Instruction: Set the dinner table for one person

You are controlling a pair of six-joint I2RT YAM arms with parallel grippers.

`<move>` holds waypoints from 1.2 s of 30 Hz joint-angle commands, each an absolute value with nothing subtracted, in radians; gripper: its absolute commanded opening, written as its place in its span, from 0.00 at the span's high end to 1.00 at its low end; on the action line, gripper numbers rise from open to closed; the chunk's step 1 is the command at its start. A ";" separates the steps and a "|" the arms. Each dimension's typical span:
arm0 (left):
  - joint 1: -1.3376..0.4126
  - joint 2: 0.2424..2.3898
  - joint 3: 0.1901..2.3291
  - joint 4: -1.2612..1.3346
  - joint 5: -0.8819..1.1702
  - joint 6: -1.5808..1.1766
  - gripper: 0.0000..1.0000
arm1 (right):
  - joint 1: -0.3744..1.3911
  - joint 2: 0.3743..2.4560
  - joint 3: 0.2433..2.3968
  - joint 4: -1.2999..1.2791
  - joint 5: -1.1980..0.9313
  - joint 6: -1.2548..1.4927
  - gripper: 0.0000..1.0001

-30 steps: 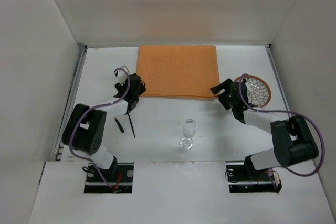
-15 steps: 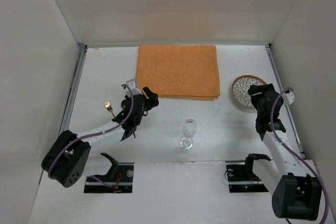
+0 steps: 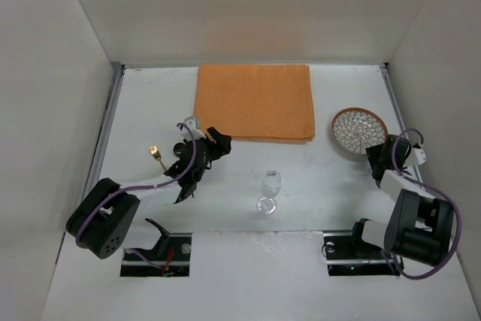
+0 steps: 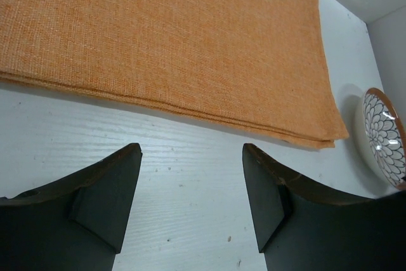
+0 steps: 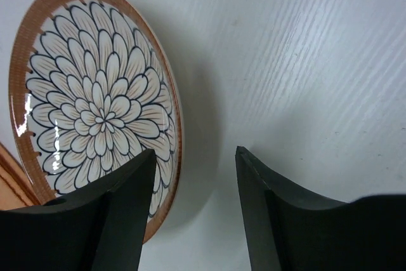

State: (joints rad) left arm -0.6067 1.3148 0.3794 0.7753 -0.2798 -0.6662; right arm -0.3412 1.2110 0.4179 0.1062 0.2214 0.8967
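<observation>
Both pairs of fingers spread over the dinner table [image 4: 57,131], nothing pinched.
My left gripper [image 4: 190,157] faces the orange mat [image 4: 165,36]; my right gripper [image 5: 195,153] covers part of the rim of the plate [image 5: 95,112].

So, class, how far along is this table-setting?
Done: orange mat lies on the dinner table. In hand: nothing; left claw and right claw are open, the right beside the plate. Remaining: plate, glass and gold-tipped utensil sit off the mat.

The right gripper [image 3: 376,157] has pulled back to the plate's [image 3: 359,131] near-right side, and the left gripper [image 3: 219,141] has shifted along the mat's [image 3: 254,101] near edge.
</observation>
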 commanded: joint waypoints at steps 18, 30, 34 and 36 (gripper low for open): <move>-0.573 1.313 0.361 0.862 -0.273 -0.689 0.37 | -0.406 1.152 0.364 0.494 -0.006 1.042 0.96; -0.532 1.310 0.341 0.867 -0.262 -0.733 0.37 | 0.143 1.302 0.762 0.445 -0.003 0.988 0.95; -0.496 1.292 0.324 0.867 -0.258 -0.741 0.37 | 0.278 1.543 0.974 0.451 0.012 0.994 0.95; -0.472 1.272 0.311 0.865 -0.249 -0.761 0.37 | 0.312 1.653 1.081 0.442 0.020 0.991 0.95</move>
State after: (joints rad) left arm -0.5014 1.3128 0.3351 0.8051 -0.2550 -0.7307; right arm 0.2802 1.5723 0.9276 0.2909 0.0132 0.9619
